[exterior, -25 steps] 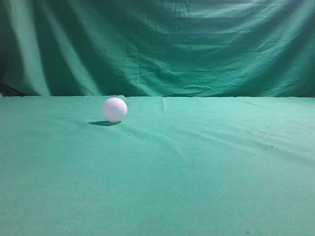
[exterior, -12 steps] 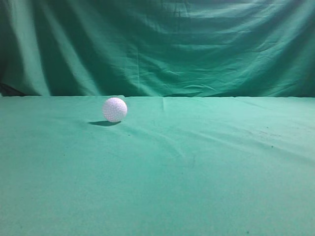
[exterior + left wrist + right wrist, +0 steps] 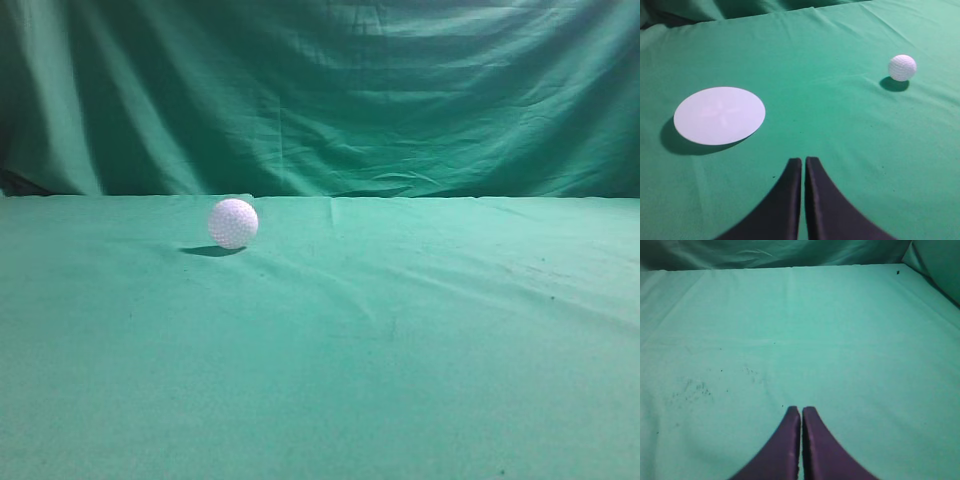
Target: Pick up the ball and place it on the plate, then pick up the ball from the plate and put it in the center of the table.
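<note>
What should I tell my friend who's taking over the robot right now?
Left end effector: shut, empty, above the table, apart from everything.
Right end effector: shut, empty, over bare cloth on its side.
Ball: resting on the table, ahead and to the right of the left end effector. The exterior view shows it left of centre, near the back.
Plate: empty, ahead and to the left of the left end effector, apart from the ball.
Done: nothing that shows; the ball is not on the plate.
Left: grasp the ball, set it on the plate, then lift it off and put it at the table's centre.
</note>
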`<state>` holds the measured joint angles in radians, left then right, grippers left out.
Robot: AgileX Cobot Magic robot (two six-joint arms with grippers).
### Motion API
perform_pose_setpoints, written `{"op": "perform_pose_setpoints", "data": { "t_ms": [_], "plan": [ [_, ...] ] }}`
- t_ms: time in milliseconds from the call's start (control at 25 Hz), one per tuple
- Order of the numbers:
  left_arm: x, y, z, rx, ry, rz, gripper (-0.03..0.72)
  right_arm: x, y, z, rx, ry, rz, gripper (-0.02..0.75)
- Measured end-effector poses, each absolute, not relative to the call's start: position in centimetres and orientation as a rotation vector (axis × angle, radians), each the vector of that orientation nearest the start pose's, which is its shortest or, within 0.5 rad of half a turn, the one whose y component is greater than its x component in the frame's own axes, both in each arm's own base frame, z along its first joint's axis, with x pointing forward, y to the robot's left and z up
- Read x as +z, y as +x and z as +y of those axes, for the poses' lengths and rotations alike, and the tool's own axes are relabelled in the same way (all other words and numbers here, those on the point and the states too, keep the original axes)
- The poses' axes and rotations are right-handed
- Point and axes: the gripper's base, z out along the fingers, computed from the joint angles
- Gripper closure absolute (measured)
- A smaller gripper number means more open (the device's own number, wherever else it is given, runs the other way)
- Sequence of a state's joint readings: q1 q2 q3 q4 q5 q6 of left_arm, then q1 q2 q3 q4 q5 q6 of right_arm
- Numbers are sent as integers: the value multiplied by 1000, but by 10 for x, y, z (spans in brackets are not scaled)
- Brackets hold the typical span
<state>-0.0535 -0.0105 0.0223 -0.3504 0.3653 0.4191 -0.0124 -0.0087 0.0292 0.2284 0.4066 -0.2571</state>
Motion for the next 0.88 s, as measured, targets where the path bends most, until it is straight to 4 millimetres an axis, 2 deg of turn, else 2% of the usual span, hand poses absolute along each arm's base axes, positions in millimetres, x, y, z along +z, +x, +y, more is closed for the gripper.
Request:
{"op": "perform_pose_setpoints", "data": {
  "t_ms": [280, 880],
  "plan": [
    [174, 53, -5, -47, 90, 1847, 688, 168, 52, 8, 45, -93, 1898, 738],
    [174, 53, -4, -32, 80, 1847, 688, 168, 52, 8, 47, -91, 1898, 738]
  ]
}}
